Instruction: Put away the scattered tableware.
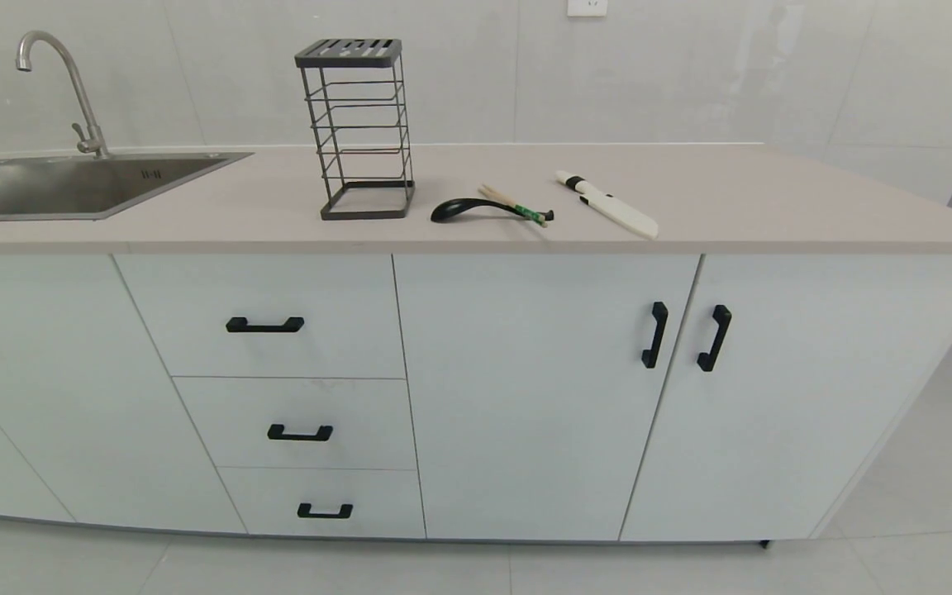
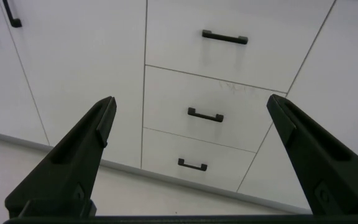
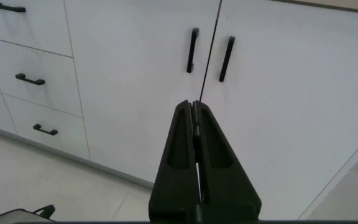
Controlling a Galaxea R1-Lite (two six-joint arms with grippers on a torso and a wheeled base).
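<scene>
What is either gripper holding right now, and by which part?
Nothing. The left gripper is open and empty, the right gripper shut on nothing; spoon, chopsticks and knife lie on the counter.

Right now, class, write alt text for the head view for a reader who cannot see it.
A black spoon, chopsticks and a white knife lie scattered on a beige counter, right of an upright wire rack. A steel sink sits far left; white drawers and doors below.

I counted one wire rack [image 1: 360, 132], one black spoon [image 1: 476, 208], one pair of chopsticks [image 1: 513, 204] and one white knife [image 1: 608, 205]. There was one sink [image 1: 71, 183] with one tap [image 1: 63, 83], one wall socket [image 1: 587, 7], and three drawers [image 1: 294, 413], each with one handle.
</scene>
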